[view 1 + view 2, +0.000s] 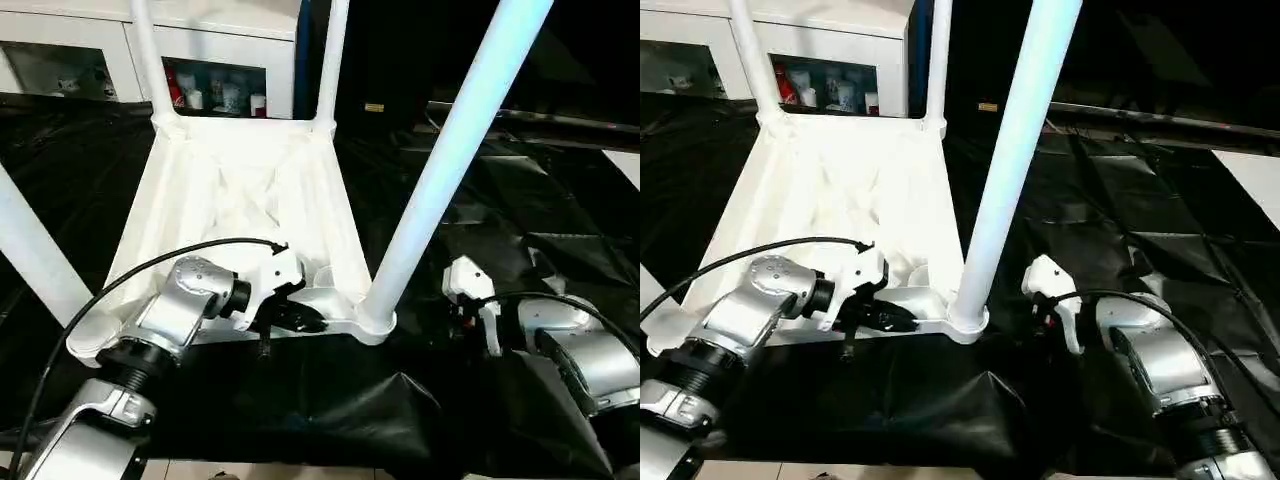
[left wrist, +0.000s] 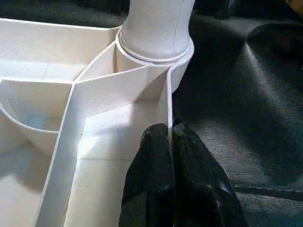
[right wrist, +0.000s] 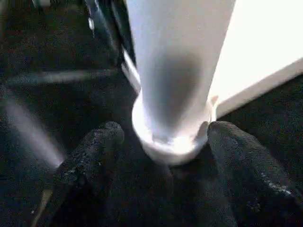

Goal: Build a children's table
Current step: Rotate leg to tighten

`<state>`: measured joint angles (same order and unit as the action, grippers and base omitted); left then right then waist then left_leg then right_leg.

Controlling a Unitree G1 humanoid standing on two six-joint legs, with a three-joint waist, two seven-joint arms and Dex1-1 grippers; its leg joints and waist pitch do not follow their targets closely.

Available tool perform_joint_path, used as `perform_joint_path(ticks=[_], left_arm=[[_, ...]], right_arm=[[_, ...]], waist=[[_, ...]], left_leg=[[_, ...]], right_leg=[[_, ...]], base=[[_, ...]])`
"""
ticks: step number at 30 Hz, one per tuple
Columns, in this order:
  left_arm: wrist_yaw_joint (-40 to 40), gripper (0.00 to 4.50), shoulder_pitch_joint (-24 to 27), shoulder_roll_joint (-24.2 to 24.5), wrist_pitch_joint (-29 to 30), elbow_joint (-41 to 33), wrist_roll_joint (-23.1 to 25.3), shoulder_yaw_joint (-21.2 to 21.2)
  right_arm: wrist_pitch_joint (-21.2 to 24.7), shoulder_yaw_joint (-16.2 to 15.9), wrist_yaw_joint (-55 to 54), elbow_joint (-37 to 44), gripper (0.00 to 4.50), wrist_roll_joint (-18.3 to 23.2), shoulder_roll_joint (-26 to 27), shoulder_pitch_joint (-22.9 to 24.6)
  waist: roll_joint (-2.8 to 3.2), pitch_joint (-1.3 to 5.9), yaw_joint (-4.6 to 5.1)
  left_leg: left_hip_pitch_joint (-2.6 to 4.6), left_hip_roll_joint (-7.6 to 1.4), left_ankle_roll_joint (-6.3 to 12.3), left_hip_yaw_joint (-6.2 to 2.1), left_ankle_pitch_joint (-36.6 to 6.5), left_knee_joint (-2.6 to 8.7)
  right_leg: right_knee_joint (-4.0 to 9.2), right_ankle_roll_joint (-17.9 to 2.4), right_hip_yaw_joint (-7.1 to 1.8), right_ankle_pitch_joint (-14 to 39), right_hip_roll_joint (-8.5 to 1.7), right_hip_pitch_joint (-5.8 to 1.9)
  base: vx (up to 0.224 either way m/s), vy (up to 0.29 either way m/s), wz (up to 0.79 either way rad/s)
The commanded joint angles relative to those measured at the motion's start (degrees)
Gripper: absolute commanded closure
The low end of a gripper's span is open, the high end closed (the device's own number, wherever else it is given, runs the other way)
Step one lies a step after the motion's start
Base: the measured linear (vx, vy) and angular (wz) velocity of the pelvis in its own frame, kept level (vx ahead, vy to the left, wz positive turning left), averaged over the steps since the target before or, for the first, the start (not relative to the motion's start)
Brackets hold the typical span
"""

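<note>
A: Head view? Tabletop (image 1: 240,190) upside down on the black surface (image 1: 520,210), near-right leg (image 1: 440,170) upright in its corner socket.

B: Left wrist view: left end effector (image 2: 170,137) clenched on the tabletop's rim beside that leg.

A: Right wrist view: right end effector (image 3: 163,142) released, fingers straddling the leg's base, nearer arm.

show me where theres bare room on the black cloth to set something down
Free: black cloth right of the near right leg, beyond the right gripper. Crowded: the tabletop's near rim, where the left gripper pinches it.
</note>
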<state>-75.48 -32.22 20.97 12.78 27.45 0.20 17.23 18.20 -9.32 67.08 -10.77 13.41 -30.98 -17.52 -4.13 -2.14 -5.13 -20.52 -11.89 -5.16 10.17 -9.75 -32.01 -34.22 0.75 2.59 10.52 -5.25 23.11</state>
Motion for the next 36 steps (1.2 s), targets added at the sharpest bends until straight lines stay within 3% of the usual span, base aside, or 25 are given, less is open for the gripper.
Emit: perform_joint_path(ticks=[1,8,9,14,15,21,28,32,35,36], left_arm=[[-1.50,4.50,0.74,-0.76,0.36,-0.47,-1.21,0.97],[-0.49,4.50,0.48,-0.93,0.00,-0.12,-1.26,1.23],[-0.48,4.50,0.53,-0.91,0.06,-0.23,-1.27,1.21],[-0.01,4.50,0.63,-0.97,0.01,-0.26,-1.21,1.01],[0.12,4.50,0.67,-0.99,0.02,-0.30,-1.24,0.94],[0.37,4.50,0.62,-0.99,0.08,-0.22,-1.41,0.86],[0.29,4.50,0.46,-1.01,0.07,0.10,-1.46,0.87],[5.64,4.50,-0.43,-2.51,-0.46,2.21,0.20,0.15],[16.85,4.50,-3.03,-6.59,-0.36,6.94,2.66,-1.53],[21.56,4.50,-4.32,-8.93,0.38,8.79,3.30,-2.14]], right_arm=[[0.55,0.87,-0.51,1.12,1.35,0.49,0.18,0.03],[-1.10,-1.92,-3.42,-2.24,1.35,-2.53,2.79,-1.61],[-0.97,-2.05,-3.57,-2.36,1.61,-2.50,2.93,-1.70],[-0.43,-1.98,-4.59,-3.73,1.82,-2.28,4.62,-2.92],[-0.36,-1.92,-4.62,-3.85,2.08,-2.14,4.91,-3.15],[-0.11,-1.76,-4.01,-4.61,2.45,-0.87,6.02,-3.69],[0.95,-2.18,-3.15,-4.10,2.50,-0.36,6.17,-2.91],[0.84,-1.31,-7.20,-5.15,2.50,-0.85,8.26,-2.18],[0.09,0.85,-20.59,-10.37,2.51,-4.19,14.07,-3.16],[-0.20,1.24,-26.55,-12.84,2.51,-5.67,17.11,-3.57]], waist=[[-0.25,3.09,-0.17],[-0.22,3.00,-0.10],[-0.17,3.02,-0.13],[-0.23,2.98,-0.07],[-0.28,3.02,-0.08],[-0.32,3.08,-0.18],[-0.20,3.05,-0.16],[-0.19,2.98,-0.15],[-0.39,2.63,0.10],[-0.68,2.57,0.35]], left_leg=[[0.23,-1.16,4.21,0.30,-9.66,2.84],[0.24,-1.11,3.09,0.27,-10.92,2.90],[0.28,-1.13,2.75,0.24,-11.14,2.93],[0.25,-1.10,2.40,0.20,-11.91,2.94],[0.27,-1.12,2.42,0.18,-11.75,2.93],[0.21,-1.03,3.02,0.26,-10.21,2.78],[0.26,-1.02,2.60,0.23,-11.02,2.80],[0.25,-1.03,2.26,0.20,-11.86,2.87],[0.34,-0.82,0.08,0.12,-15.69,3.05],[0.02,-0.67,-1.00,-0.20,-16.80,3.29]], right_leg=[[3.03,-13.37,-1.65,5.61,-2.14,-2.86],[3.12,-13.25,-1.62,7.64,-2.21,-2.76],[3.14,-12.93,-1.64,8.10,-2.21,-2.75],[3.18,-12.44,-1.67,9.38,-2.26,-2.73],[3.11,-12.31,-1.68,9.15,-2.24,-2.72],[2.88,-12.83,-1.68,6.84,-2.21,-2.84],[2.96,-12.59,-1.71,7.72,-2.17,-2.79],[3.09,-12.34,-1.70,8.98,-2.19,-2.71],[3.96,-10.01,-1.73,17.66,-2.34,-2.14],[4.23,-8.25,-1.51,21.96,-2.47,-2.40]], base=[[0.000,0.000,0.00],[0.000,0.000,0.00],[0.000,0.000,0.00],[0.000,0.000,0.00],[0.000,0.000,0.00],[0.000,0.000,0.00],[0.000,0.000,0.00],[0.000,0.000,0.00],[-0.018,-0.002,-0.02],[-0.054,-0.006,-0.05]])
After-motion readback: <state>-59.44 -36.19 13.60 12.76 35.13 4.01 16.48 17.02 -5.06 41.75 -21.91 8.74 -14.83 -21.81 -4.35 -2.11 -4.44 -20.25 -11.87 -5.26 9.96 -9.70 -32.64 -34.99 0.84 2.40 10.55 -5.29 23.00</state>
